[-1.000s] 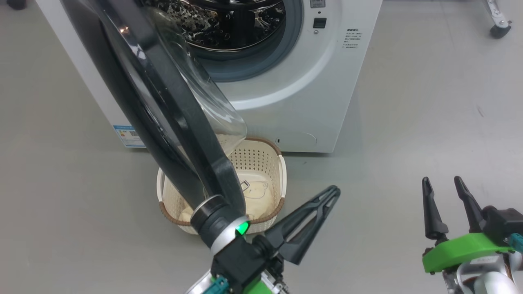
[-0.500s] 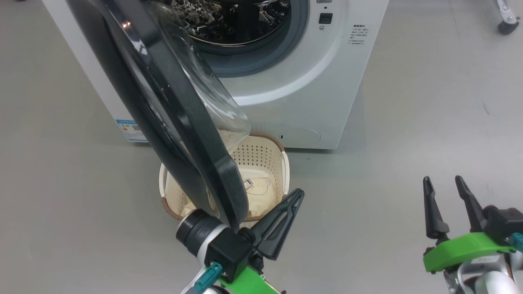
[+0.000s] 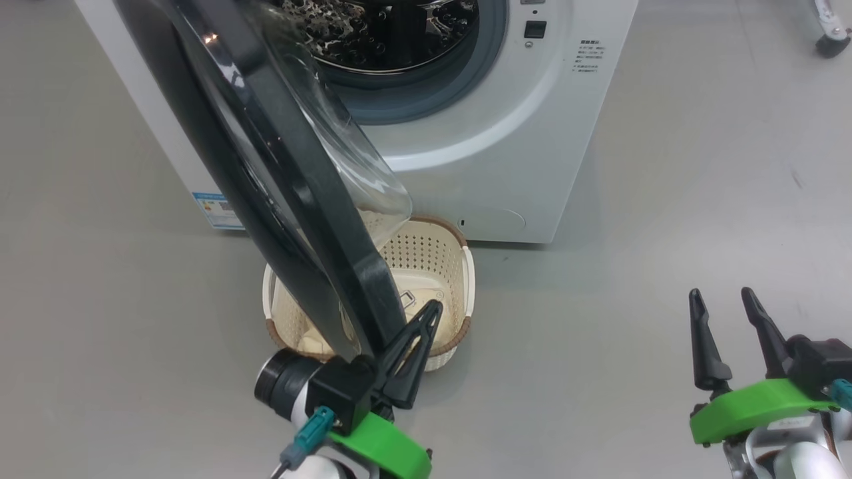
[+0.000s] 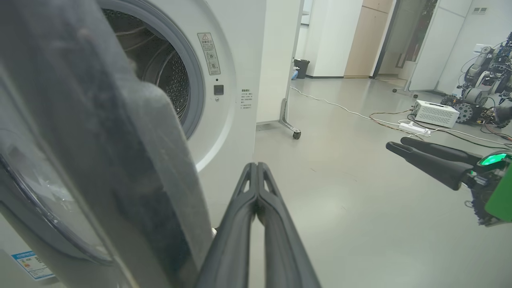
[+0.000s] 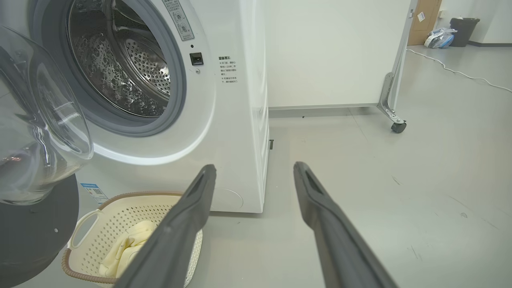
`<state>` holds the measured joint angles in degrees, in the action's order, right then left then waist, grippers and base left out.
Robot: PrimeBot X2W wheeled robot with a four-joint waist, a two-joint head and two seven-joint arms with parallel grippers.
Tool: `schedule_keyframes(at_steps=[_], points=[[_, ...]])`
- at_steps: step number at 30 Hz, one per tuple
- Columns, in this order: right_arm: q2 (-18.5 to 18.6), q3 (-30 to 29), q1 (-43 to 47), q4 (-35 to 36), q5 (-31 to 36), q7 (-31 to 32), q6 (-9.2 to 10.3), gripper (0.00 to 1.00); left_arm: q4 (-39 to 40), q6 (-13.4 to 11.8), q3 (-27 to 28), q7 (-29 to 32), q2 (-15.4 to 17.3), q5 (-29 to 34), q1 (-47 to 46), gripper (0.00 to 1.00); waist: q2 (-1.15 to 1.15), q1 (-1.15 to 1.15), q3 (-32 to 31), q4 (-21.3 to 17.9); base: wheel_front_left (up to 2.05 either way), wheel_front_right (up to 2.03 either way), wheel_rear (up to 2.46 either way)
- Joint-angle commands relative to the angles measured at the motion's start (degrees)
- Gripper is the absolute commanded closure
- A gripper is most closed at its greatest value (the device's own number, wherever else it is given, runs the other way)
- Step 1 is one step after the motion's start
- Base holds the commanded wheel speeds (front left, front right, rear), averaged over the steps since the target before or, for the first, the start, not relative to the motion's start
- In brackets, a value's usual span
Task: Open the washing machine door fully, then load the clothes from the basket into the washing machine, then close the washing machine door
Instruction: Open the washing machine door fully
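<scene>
Reference: the washing machine [image 3: 479, 166], a white front-loader on the grey floor [image 3: 665, 199].

- Low on the machine's front, at its left corner: blue sticker [image 3: 216, 209].
- The washing machine door [image 3: 293, 193] is hinged at the machine's left side. It stands swung out from the front, nearly edge-on in the head view. Its clear glass window [image 3: 353, 159] bulges toward the machine's right.
- Machine opening is uncovered. The grey gasket [image 3: 432, 93] and the perforated steel drum [image 3: 373, 33] are both visible.
- The basket [image 3: 442, 256] sits on the floor just in front of the machine, below the opening and partly under the door's lower edge.
- The clothes [image 5: 124, 244], pale cream-yellow, lie inside the basket.
- Left pincer [image 3: 431, 311]: fingers pressed together, nothing between them. It sits in front of the machine, just beside the door's free lower edge, with its tips over the basket's near rim. Contact with the door: cannot tell.
- Right pincer [image 3: 721, 294]: fingers spread, holding nothing. It is over bare floor to the right of the machine's front, well apart from basket and door. In the right wrist view its fingers point toward the machine's right front corner.
</scene>
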<state>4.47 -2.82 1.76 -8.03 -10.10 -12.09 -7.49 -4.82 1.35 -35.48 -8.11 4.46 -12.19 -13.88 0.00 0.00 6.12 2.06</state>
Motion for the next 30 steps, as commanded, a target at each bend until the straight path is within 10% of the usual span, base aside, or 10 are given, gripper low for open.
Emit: schedule_keyframes(at_steps=[1,30], points=[[1.3,1.0,-2.5,1.5,-0.5,-0.4,0.00,0.00,1.3,-0.6,2.3,-0.4,0.2,-0.4,-2.2,1.00,0.00,0.00,0.0,0.3,0.00,0.00,0.00],[1.2,0.5,-3.4,0.5,-1.3,-0.9,0.00,0.00,6.2,-3.6,2.7,0.9,3.7,-0.5,0.1,1.00,0.00,0.00,1.4,5.3,0.00,0.00,0.00]])
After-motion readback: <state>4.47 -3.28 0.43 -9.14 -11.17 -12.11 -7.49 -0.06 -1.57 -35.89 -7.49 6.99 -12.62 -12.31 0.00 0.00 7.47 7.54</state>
